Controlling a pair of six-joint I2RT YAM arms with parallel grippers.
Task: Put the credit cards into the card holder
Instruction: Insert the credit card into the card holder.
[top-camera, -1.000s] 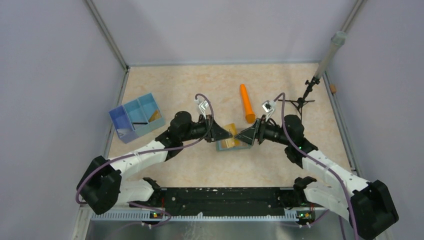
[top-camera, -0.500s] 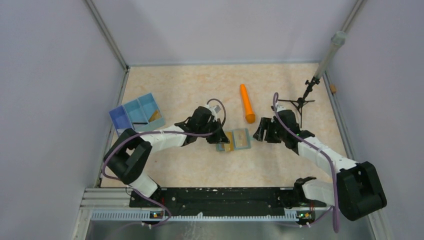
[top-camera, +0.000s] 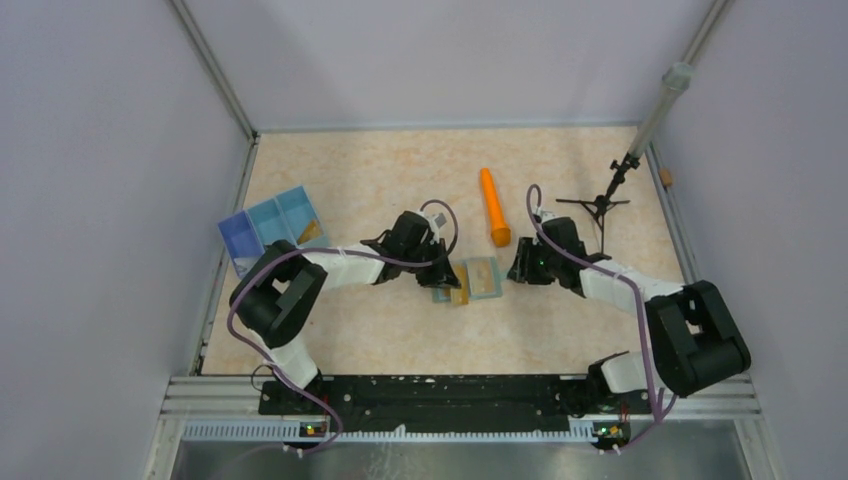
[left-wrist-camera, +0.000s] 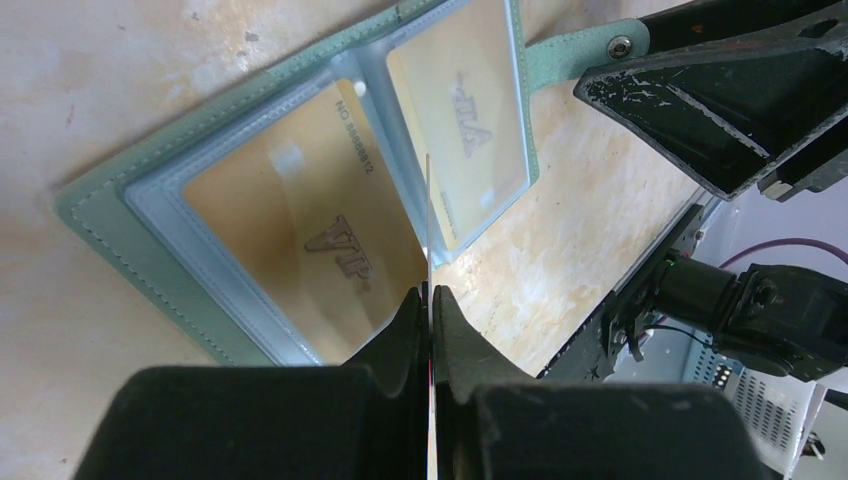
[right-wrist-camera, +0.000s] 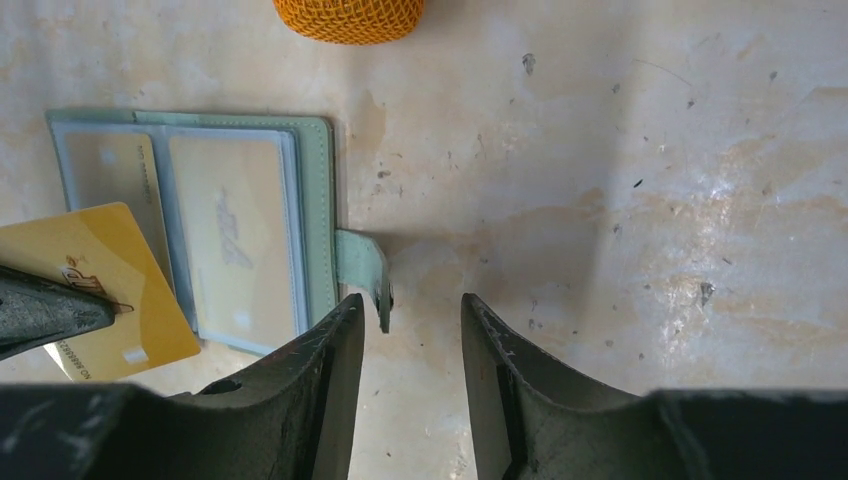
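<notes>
The card holder (top-camera: 484, 278) lies open on the table, grey-green outside (left-wrist-camera: 110, 210) with pale blue clear pockets. Two gold credit cards (left-wrist-camera: 290, 220) (left-wrist-camera: 465, 90) sit inside its pockets. My left gripper (left-wrist-camera: 429, 292) is shut on a third gold card (right-wrist-camera: 95, 290), seen edge-on (left-wrist-camera: 428, 230) in its own view and held tilted over the holder's left pocket. In the top view the left gripper (top-camera: 447, 280) is at the holder's left side. My right gripper (right-wrist-camera: 410, 310) is open at the right edge (right-wrist-camera: 320, 200). The strap tab (right-wrist-camera: 365, 270) stands between its fingers, close to the left one.
An orange cylinder (top-camera: 493, 207) lies just beyond the holder, its end showing in the right wrist view (right-wrist-camera: 348, 15). A blue three-compartment tray (top-camera: 247, 270) stands at the left. A black tripod stand (top-camera: 598, 205) is at the back right. Walls close in the table on three sides.
Both arms have sunk low and stretched over the table while their grippers stayed at the holder. The right gripper's jaws have narrowed. The left gripper keeps its hold on the card.
</notes>
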